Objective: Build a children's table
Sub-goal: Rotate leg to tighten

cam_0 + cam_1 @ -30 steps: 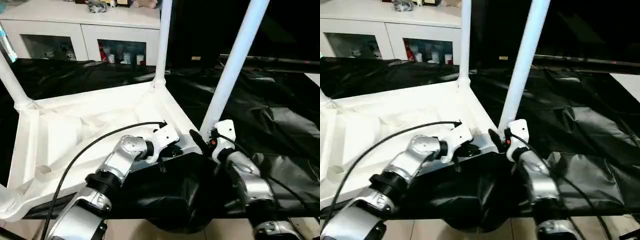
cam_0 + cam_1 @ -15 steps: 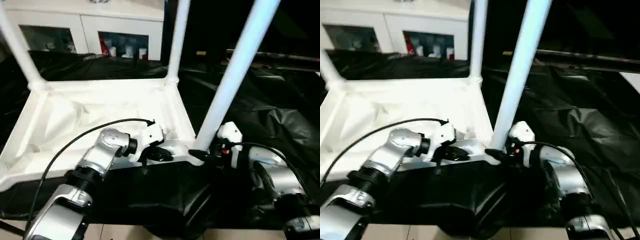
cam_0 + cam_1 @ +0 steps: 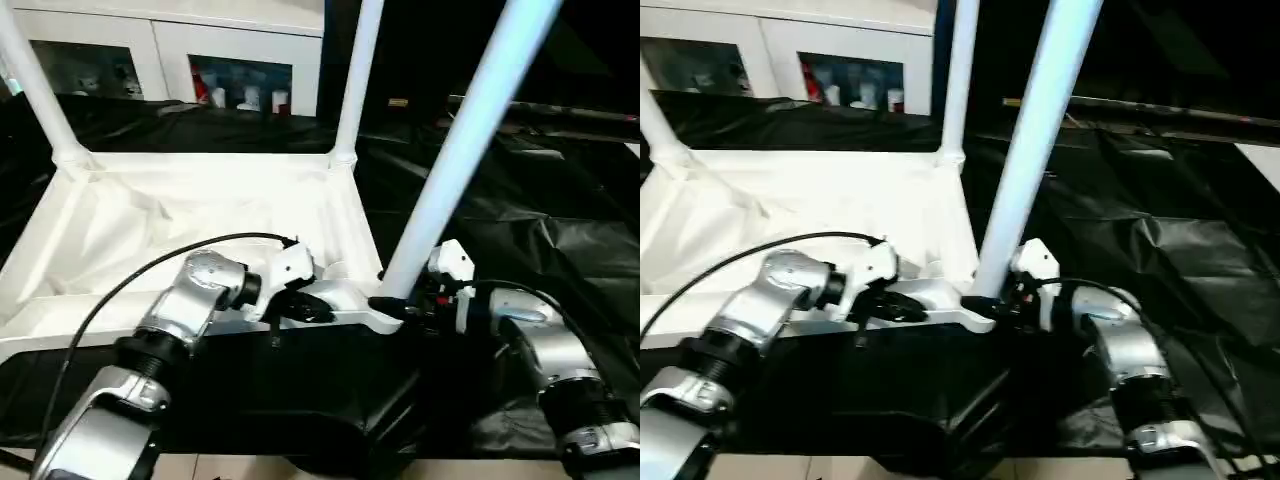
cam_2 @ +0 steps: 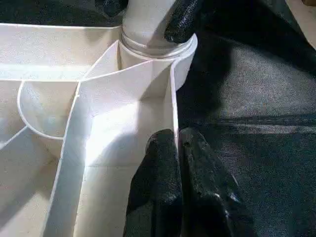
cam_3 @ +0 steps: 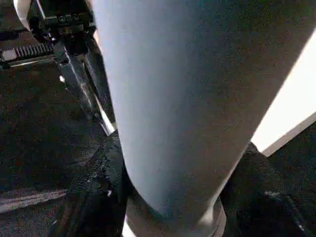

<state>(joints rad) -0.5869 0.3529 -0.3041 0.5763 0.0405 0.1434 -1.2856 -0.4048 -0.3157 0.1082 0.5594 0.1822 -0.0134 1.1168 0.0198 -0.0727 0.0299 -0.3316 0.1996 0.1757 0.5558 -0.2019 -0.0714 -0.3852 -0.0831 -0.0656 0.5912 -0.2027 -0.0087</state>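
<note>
The white tabletop (image 3: 130, 230) lies underside up on the black cloth. Its upright legs include a far-left leg (image 3: 35, 90), a far-right leg (image 3: 355, 80) and a near-right leg (image 3: 455, 170). My left gripper (image 3: 300, 305) is shut on the tabletop's thin near rim, and in the left wrist view its fingers (image 4: 158, 187) pinch that wall just short of the corner socket (image 4: 155, 47). My right gripper (image 3: 393, 305) is shut around the base of the near-right leg (image 5: 187, 98), with one black finger (image 5: 91, 197) on each side.
The black-draped work table (image 3: 560, 230) stretches to the right and behind. A white cabinet (image 3: 160, 50) with glass doors stands behind it. A black cable (image 3: 150, 275) from my left arm loops over the tabletop. Pale floor (image 3: 240, 465) shows past the table's near edge.
The view has shifted. The tabletop with its legs has turned on the cloth, so its near edge now lies square to me. My right forearm has swung out rightward. Both grippers shifted a little and turned.
</note>
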